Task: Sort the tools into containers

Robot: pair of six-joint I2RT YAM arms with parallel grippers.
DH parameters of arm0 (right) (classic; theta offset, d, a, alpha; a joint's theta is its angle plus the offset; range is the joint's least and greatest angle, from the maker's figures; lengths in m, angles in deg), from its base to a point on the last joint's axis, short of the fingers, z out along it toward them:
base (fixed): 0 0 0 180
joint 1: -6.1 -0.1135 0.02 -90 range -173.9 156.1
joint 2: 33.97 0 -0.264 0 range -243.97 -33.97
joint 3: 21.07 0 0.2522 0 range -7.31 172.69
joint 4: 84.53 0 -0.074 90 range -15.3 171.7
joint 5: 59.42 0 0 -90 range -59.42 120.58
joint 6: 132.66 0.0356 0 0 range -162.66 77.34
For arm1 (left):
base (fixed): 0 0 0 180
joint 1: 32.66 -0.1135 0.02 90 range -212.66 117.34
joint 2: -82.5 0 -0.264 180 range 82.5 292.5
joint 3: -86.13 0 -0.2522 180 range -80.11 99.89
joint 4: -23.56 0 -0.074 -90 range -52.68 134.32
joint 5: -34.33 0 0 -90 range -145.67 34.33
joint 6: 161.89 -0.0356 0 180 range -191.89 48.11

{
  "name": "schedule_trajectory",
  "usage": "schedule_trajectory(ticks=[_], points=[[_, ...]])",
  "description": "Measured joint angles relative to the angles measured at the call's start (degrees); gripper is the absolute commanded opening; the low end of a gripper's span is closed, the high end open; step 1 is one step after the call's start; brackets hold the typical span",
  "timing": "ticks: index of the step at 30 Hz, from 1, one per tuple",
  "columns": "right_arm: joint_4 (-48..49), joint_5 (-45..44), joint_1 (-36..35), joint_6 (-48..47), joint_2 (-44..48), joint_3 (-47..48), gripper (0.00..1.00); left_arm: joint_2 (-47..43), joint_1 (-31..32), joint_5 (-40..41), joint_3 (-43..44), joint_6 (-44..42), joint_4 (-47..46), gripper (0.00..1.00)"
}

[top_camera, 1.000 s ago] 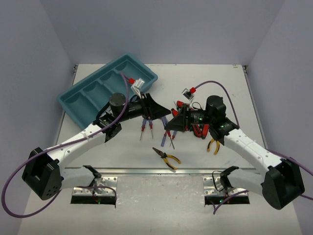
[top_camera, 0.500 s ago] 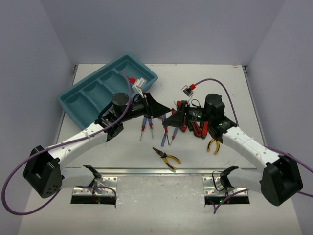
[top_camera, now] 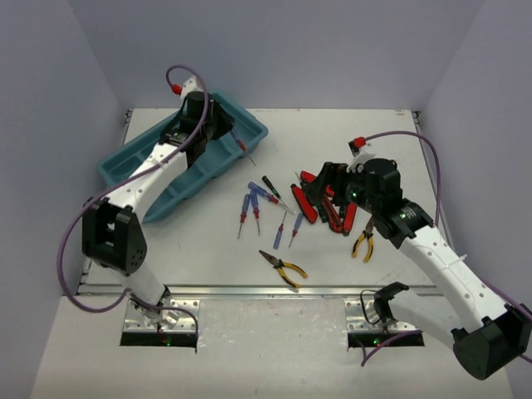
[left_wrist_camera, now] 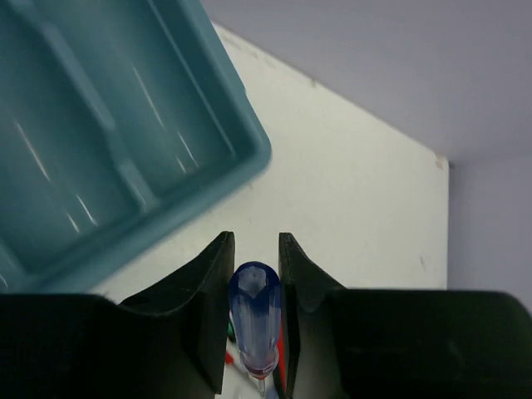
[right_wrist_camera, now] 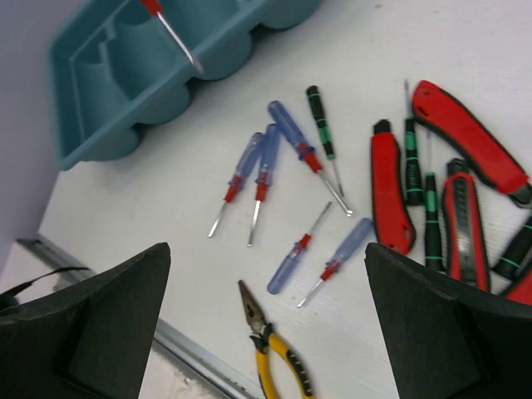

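My left gripper (left_wrist_camera: 256, 249) is shut on the handle of a blue screwdriver (left_wrist_camera: 256, 309). In the top view it (top_camera: 226, 133) hangs over the right end of the teal tray (top_camera: 112, 170), and the screwdriver's shaft (top_camera: 243, 149) points out past the rim. My right gripper (right_wrist_camera: 266, 320) stands wide open and empty above the tool pile. Below it lie several blue screwdrivers (right_wrist_camera: 287, 259), green-handled screwdrivers (right_wrist_camera: 320, 123), red utility knives (right_wrist_camera: 391, 195) and yellow pliers (right_wrist_camera: 281, 370). The tray compartments (left_wrist_camera: 100, 125) that I can see hold nothing.
A second pair of yellow pliers (top_camera: 362, 243) lies right of the pile, under my right forearm. More red utility knives (top_camera: 332, 212) are partly hidden by my right gripper (top_camera: 326, 184). A metal rail (top_camera: 249, 291) runs along the table's near edge.
My left arm has swung from the table's middle up to the tray, carrying a blue screwdriver. My right gripper has opened wide and drawn back to the right.
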Motion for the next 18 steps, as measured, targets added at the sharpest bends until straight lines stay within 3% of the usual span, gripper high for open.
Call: schedule_trajectory(ticks=[4, 10, 12, 13, 16, 18], points=[[-5.2, -5.6, 0.0, -2.0, -0.3, 0.8, 0.99, 15.1, -4.4, 6.9, 17.4, 0.0, 5.2, 0.00], [-7.9, -6.8, 0.0, -3.1, -0.9, -0.8, 0.99, 36.5, -8.1, 9.7, 40.7, 0.3, 7.9, 0.02], [-7.9, -6.5, 0.0, -3.1, -1.0, -2.0, 0.99, 41.5, -8.8, 10.0, 45.5, 0.4, 8.5, 0.19], [-7.9, -6.2, 0.0, -3.1, -1.1, -2.6, 0.99, 44.1, -9.1, 10.0, 48.1, 0.4, 8.9, 0.45], [-8.1, -5.4, 0.0, -3.1, -1.5, -3.9, 0.99, 48.6, -9.7, 9.9, 51.5, 0.7, 8.9, 0.85], [-8.2, -5.2, 0.0, -3.1, -2.0, -4.1, 0.99, 49.2, -9.9, 9.4, 51.6, 0.5, 9.2, 1.00]])
